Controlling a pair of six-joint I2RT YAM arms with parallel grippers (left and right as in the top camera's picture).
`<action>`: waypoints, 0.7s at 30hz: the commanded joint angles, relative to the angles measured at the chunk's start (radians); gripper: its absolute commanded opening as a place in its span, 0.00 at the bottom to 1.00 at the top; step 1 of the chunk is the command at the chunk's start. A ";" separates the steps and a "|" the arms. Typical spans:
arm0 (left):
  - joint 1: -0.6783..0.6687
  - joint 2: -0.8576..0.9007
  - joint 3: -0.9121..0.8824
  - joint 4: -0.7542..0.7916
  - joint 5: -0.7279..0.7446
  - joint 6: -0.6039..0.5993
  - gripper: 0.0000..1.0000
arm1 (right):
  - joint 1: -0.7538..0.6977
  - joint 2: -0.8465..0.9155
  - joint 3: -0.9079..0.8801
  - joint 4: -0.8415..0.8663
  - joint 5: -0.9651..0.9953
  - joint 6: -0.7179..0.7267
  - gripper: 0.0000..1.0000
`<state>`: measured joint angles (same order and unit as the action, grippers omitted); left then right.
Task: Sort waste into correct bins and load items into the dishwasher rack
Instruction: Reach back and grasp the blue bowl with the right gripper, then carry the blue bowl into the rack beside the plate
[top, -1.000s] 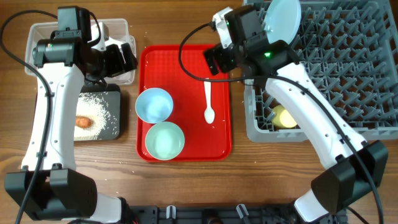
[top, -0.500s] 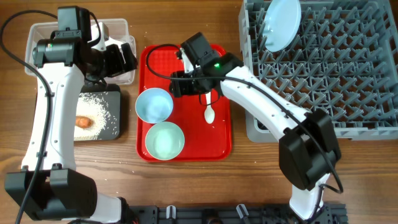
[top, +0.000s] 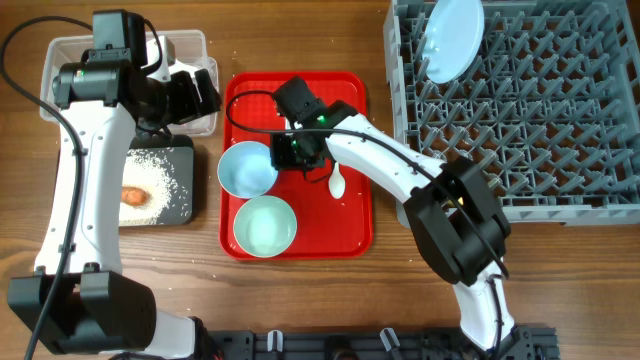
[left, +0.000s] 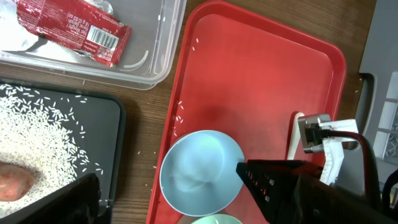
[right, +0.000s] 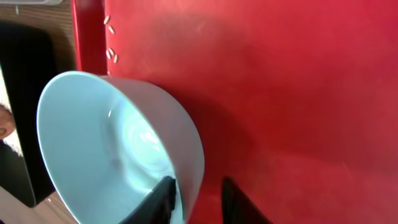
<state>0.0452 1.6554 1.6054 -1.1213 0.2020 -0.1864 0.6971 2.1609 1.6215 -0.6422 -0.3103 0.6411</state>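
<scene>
The blue bowl (top: 248, 168) sits upright on the red tray (top: 350, 215), just beside the mint bowl (top: 265, 225). My right gripper (right: 199, 198) is spread across its rim, with one finger inside and one outside. I want to sink a little deeper, pinch the wall squarely, then lift straight up. That should keep it from nudging the mint bowl or spoon (top: 337, 165) before I swing to the rack (top: 560, 120).

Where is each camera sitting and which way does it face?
Overhead: above the table, facing down; red tray, dishwasher rack, left arm, right arm.
Left wrist: by the clear tub, facing down at the blue bowl; one own finger, bottom left.
Right wrist: low over the tray, facing that bowl's rim; both own fingers straddle it.
Shared: all show that bowl.
</scene>
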 joint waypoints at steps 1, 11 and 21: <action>0.003 -0.002 0.012 0.002 -0.010 -0.001 1.00 | 0.003 0.025 -0.001 0.005 -0.006 0.022 0.15; 0.003 -0.002 0.012 0.002 -0.010 -0.001 1.00 | -0.019 0.008 0.000 0.024 -0.005 0.024 0.04; 0.003 -0.002 0.012 0.002 -0.010 -0.001 1.00 | -0.210 -0.293 0.000 -0.109 0.206 -0.123 0.04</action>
<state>0.0452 1.6554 1.6054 -1.1210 0.2020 -0.1864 0.5243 2.0132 1.6215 -0.7086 -0.2405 0.5850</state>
